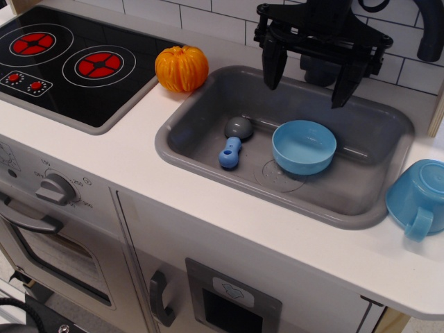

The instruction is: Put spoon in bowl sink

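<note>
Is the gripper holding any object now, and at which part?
Nothing is held. The gripper hangs open above the sink; the spoon lies on its floor.

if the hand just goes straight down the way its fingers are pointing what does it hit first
Most likely the bare floor or back wall of the sink. The open hand hangs over the rear of the basin, with the bowl and spoon apparently nearer the front. Depth is hard to judge from this angle.

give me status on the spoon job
Gripper open, empty, above sink. Spoon on sink floor, left of bowl. Nothing blocking.
</note>
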`<state>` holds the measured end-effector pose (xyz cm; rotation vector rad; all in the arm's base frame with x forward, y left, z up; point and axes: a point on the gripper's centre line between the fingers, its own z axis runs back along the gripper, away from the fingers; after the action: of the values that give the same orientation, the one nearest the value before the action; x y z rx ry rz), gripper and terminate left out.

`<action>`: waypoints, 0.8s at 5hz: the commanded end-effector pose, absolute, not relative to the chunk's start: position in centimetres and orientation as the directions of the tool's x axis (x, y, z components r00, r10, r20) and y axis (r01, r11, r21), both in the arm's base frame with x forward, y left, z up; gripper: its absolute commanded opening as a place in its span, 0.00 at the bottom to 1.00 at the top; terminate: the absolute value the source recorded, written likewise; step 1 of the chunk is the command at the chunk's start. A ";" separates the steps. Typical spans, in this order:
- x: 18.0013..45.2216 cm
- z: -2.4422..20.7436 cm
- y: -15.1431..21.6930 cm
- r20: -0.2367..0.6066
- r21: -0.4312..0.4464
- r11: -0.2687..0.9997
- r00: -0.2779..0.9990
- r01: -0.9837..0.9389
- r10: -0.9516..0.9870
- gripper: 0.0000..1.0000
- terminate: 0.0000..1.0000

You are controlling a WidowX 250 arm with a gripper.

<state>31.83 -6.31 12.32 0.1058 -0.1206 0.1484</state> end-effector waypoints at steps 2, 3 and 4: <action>32.1 10.9 -3.4 0.068 0.063 0.996 0.996 -0.056 0.052 1.00 0.00; 32.4 10.1 -1.2 0.066 0.033 0.999 0.998 0.022 -0.024 1.00 0.00; 32.9 9.7 0.3 0.094 -0.005 0.997 0.993 0.073 -0.072 1.00 0.00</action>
<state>32.67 0.14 8.85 -0.0194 -0.0673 -0.0789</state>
